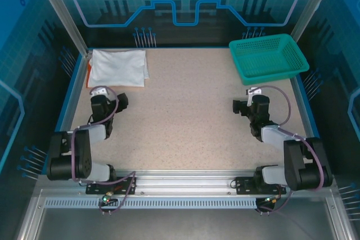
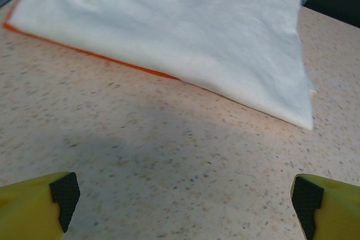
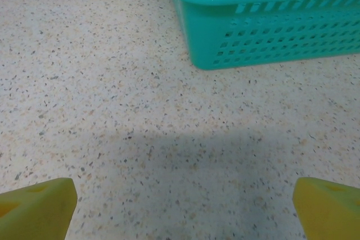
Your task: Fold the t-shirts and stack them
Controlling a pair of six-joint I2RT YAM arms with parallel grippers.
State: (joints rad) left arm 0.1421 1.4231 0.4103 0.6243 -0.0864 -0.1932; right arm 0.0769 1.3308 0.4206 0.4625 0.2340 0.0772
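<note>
The white shirt (image 1: 118,67) lies folded in a flat block at abt 10 o'clock on the table (image 1: 185,122). The orange-red shirt (image 1: 88,76) is under it, w/ just a thin bright edge peeking out along the left and near sides (so how neat that bottom fold is can't be told). The two shirts touch, one on top of the other, so they make one pile.

The left gripper (image 2: 184,198) sits low over the table at abt 9 o'clock, just short of the pile's near edge. Its fingers (image 2: 63,194) are spread wide w/ nothing btwn them; it has let go. The right gripper (image 3: 183,206) is at abt 3 o'clock, facing the teal basket (image 3: 270,32), which stands at abt 1 o'clock, well apart from the shirts. Its fingers are spread wide too and hold nothing.

It looks like the job is pretty much done: both shirts seem folded and stacked, and no loose cloth lies anywhere else on the table. What may be left is small: maybe a nudge to line up the orange edge w/ the white one, then the arms can rest. One corner of the white shirt on the right sticks out a bit, but the pile looks flat and steady.
</note>
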